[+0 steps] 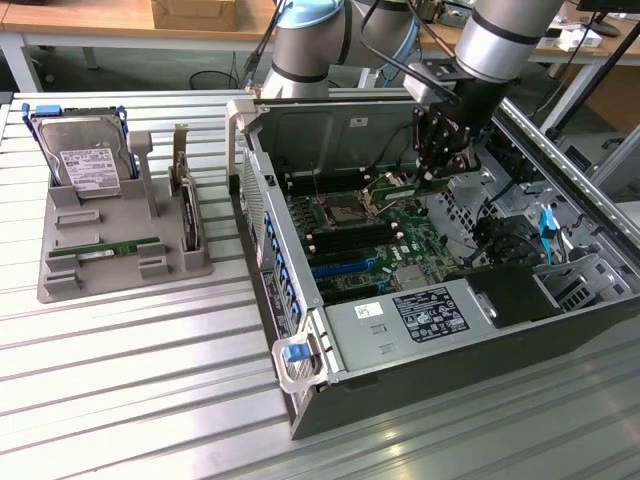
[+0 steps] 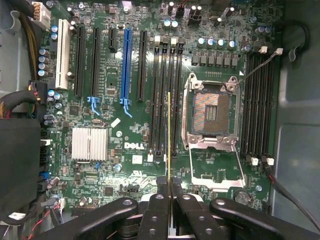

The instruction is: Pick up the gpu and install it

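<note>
My gripper is shut on a memory module, a thin green stick that I see edge-on as a narrow yellow-green line. It hangs over the bank of long black slots beside the open processor socket on the green motherboard. Whether its lower edge touches a slot I cannot tell. In the exterior view the gripper reaches down into the open computer case, with the memory module held just above the board.
On the exterior view's left stands a grey holder tray with a silver hard drive, a dark card on edge and another green stick lying flat. Case walls, cables and a silver heatsink surround the board.
</note>
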{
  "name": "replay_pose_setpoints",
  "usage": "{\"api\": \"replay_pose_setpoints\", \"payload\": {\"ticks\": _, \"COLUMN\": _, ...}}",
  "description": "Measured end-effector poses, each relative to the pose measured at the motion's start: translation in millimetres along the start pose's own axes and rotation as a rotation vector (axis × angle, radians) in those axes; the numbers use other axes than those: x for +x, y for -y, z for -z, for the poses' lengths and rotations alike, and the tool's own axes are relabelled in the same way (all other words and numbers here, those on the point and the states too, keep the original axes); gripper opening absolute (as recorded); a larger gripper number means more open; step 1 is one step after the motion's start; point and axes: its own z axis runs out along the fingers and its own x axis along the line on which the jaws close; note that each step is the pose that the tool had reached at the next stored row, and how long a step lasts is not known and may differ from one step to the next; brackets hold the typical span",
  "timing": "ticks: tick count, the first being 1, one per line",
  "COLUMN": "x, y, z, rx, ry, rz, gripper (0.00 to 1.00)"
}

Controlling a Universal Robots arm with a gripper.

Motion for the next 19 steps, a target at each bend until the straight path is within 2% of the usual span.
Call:
{"api": "replay_pose_setpoints", "payload": {"ticks": 15, "x": 0.0, "y": -0.4, "z": -4.3, "rx": -0.0001, "ry": 0.0000, "rz": 0.000, "gripper": 0.13}}
{"api": "replay_pose_setpoints", "payload": {"ticks": 19, "x": -0.3, "y": -10.8, "z": -6.9, "rx": -0.0001, "ry": 0.0000, "rz": 0.000, "gripper": 0.13}}
